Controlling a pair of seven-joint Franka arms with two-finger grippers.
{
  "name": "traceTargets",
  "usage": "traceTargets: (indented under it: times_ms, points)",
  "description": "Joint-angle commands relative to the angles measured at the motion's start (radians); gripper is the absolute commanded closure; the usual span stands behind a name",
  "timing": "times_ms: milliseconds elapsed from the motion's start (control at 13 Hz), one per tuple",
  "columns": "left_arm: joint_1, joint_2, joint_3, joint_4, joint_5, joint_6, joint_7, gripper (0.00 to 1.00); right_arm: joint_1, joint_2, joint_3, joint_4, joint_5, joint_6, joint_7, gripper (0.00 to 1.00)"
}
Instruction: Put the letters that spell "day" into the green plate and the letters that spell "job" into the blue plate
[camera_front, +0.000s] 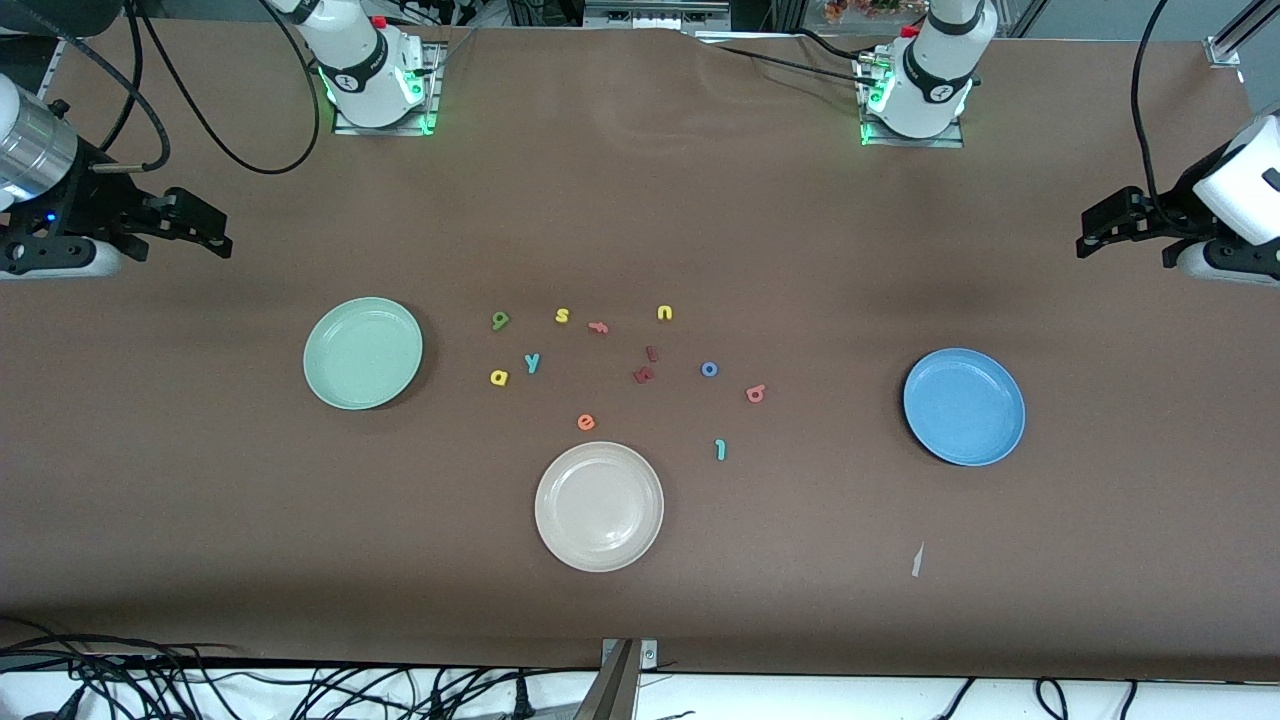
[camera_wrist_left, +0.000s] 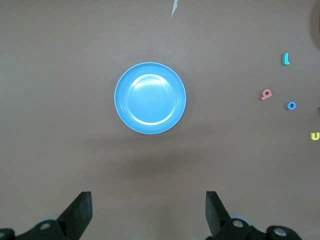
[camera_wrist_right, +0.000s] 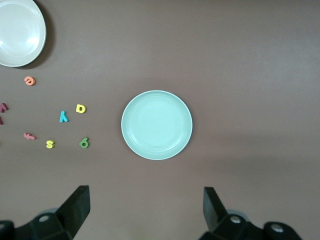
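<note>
We judge the task not yet begun: both target plates lie bare and all six letters are loose on the desk (camera_front: 640, 230). The green plate (camera_front: 362, 352) sits toward the right arm's end, and near it lie the green "d" (camera_front: 500, 320), the yellow "a" (camera_front: 499, 377) and the teal-blue "y" (camera_front: 532, 362). The blue plate (camera_front: 964, 406) sits toward the left arm's end; between it and the middle of the desk lie the blue "o" (camera_front: 709, 369), the salmon "b" (camera_front: 755, 394) and the teal "j" (camera_front: 719, 450), the last of these nearest the front camera. The cream plate (camera_front: 598, 506) and the other scattered letters are no part of either word. So six picks and six drops remain, by our reckoning. The left gripper (camera_front: 1118, 222) hangs raised at its end of the desk, jaws spread wide and holding nothing, its wrist camera looking down on the blue plate. The right gripper (camera_front: 190, 222) is likewise raised at its own end, jaws wide apart and empty, looking down on the green plate.
</note>
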Motion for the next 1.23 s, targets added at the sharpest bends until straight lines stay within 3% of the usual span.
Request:
traceTargets:
  times_ms: [0, 1154]
  points:
    - [-0.005, 0.006, 0.002, 0.015, -0.007, -0.016, -0.005, 0.0, 0.002, -0.01, -0.002, -0.007, -0.016, 0.002, 0.005, 0.0]
    - [-0.005, 0.007, 0.002, 0.015, -0.007, -0.016, -0.005, 0.0, 0.003, -0.008, 0.001, -0.007, -0.014, -0.003, -0.004, 0.0]
